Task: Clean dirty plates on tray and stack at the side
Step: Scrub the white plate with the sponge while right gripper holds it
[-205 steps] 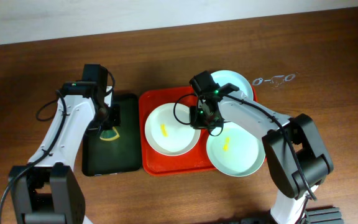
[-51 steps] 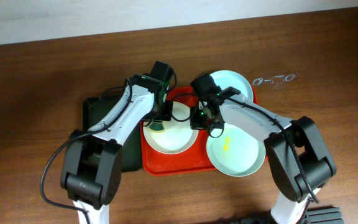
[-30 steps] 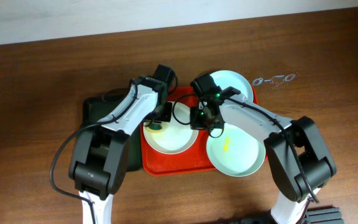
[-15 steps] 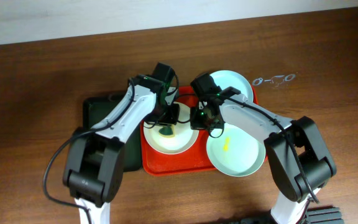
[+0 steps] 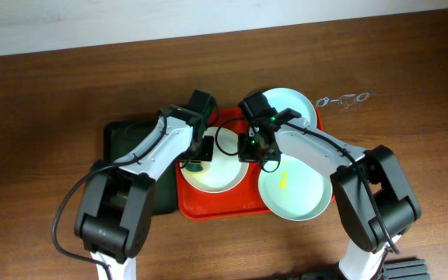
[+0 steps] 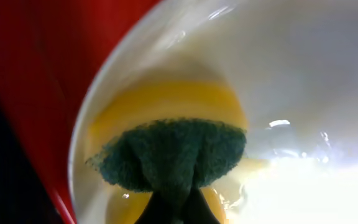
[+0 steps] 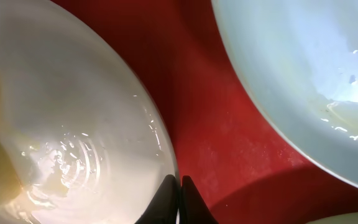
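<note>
The white plate (image 5: pixel 222 169) lies on the left half of the red tray (image 5: pixel 208 210). My left gripper (image 5: pixel 198 159) is shut on a green sponge (image 6: pixel 169 158) and presses it on the plate's left inner side, where yellow smear (image 6: pixel 160 99) spreads. My right gripper (image 7: pixel 179 199) is shut on the white plate's right rim (image 7: pixel 166 158), pinning it. A mint plate (image 5: pixel 292 190) with a yellow smear sits at the tray's right front. A second mint plate (image 5: pixel 295 103) lies at the back right; it also shows in the right wrist view (image 7: pixel 303 68).
A dark green tray (image 5: pixel 127 140) stands left of the red tray. A pair of glasses (image 5: pixel 344 99) lies on the wooden table at the back right.
My left arm brought the sponge from the green tray to the white plate and has been rubbing it; since half a second ago it slid slightly left. My right gripper has stayed put.
</note>
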Robot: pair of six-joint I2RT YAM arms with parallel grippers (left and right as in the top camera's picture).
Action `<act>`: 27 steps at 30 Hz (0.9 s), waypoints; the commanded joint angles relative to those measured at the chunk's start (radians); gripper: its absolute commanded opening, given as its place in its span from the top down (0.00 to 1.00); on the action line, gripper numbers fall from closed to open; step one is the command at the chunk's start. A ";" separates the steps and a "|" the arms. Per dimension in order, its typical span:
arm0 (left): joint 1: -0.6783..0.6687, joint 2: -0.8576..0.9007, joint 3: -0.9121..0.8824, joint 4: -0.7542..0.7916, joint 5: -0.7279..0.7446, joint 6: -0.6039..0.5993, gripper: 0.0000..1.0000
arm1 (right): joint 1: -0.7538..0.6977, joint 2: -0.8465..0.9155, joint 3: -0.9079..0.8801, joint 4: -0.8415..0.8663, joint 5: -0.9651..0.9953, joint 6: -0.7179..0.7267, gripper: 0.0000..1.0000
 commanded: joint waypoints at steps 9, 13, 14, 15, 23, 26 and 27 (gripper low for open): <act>-0.092 -0.011 -0.082 0.044 0.337 0.020 1.00 | 0.007 -0.024 -0.005 0.003 0.001 -0.005 0.96; -0.082 -0.021 -0.026 0.011 0.317 0.037 1.00 | 0.007 -0.024 -0.005 0.003 0.001 -0.005 0.96; -0.072 -0.033 0.001 -0.013 0.296 0.040 1.00 | 0.007 -0.024 -0.005 0.003 0.001 -0.005 0.96; -0.064 -0.046 0.023 -0.032 0.272 0.040 1.00 | 0.007 -0.024 -0.005 0.003 0.001 -0.005 0.96; -0.038 -0.107 0.058 -0.049 -0.034 0.039 1.00 | 0.007 -0.024 -0.005 0.003 0.001 -0.005 0.96; -0.038 -0.068 0.039 -0.026 -0.066 0.034 1.00 | 0.007 -0.024 -0.005 0.003 0.001 -0.005 0.96; -0.038 -0.057 0.032 -0.014 -0.069 0.034 1.00 | 0.007 -0.024 -0.005 0.003 0.001 -0.005 0.96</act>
